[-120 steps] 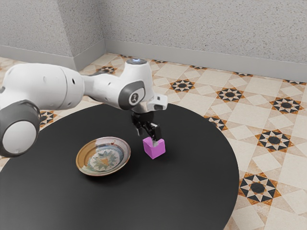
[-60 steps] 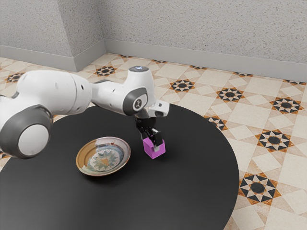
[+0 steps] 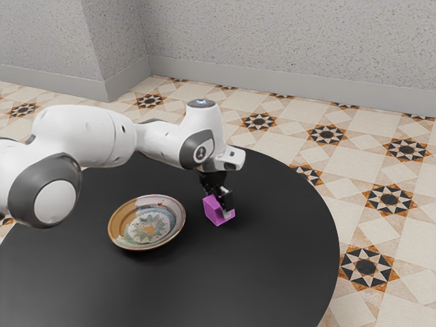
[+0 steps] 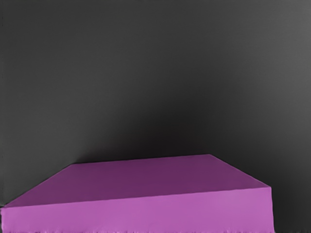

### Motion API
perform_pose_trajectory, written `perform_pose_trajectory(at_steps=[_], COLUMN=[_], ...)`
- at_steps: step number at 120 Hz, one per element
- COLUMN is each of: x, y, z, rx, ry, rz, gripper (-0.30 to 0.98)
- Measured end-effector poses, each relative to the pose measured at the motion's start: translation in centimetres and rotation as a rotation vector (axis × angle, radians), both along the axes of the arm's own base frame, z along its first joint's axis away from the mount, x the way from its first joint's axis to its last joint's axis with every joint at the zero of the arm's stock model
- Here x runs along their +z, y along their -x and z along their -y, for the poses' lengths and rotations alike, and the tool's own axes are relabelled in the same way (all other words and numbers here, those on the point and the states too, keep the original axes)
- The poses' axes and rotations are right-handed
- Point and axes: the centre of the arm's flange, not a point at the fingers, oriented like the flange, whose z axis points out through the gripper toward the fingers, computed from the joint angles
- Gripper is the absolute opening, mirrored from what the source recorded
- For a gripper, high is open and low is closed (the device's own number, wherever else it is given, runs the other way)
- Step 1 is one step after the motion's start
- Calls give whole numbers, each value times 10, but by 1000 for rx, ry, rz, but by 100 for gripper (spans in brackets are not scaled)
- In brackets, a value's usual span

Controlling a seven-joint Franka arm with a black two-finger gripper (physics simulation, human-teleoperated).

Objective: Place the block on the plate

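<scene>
Having moved lower since the earlier frame, the hand (image 3: pixel 219 204) is now meeting the block (image 3: pixel 213 212), its grip impossible to confirm, while the block is still resting on the worktop (image 3: pixel 272 252) beside the plate (image 3: pixel 147 223), leaving lift and placement outstanding.

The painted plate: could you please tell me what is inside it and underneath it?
Nothing sits in the plate; its flower-like pattern is in plain view. It stands on the black table, whose surface right beneath is covered and cannot be seen.
</scene>
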Motion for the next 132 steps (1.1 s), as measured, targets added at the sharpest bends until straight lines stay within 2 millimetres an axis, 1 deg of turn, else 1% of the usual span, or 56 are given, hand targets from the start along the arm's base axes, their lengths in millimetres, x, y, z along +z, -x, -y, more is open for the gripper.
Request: perform_pose_trajectory(at_steps=[15, 27, 38, 56, 60, 68, 74, 80, 86, 90, 95, 108, 116, 121, 132], x=[0, 0, 1, 3, 8, 24, 45, 63, 77, 83, 90, 103, 102, 98, 82], y=[-1, -2, -3, -3, -4, -4, -3, 5, 14, 21, 30, 45, 55, 61, 71], z=[-5, -5, -6, -5, -5, -7, -10, -15, -26, -37, -54, -101, -127, -142, -166], rx=[-3, -7, -11, -13, -13, -13, -9, -1, 15, 32, 58, 134, 180, 209, 258], ry=[-1, -1, -1, 2, 3, 3, 2, 1, -1, -4, -11, -28, -31, -31, -27], rz=[9, 15, 19, 26, 32, 53, 74, 85, 86, 84, 79, 75, 60, 46, 13], gripper=[53, 47, 43, 43, 42, 42, 41, 40, 40, 40, 41, 41, 41, 41, 41])
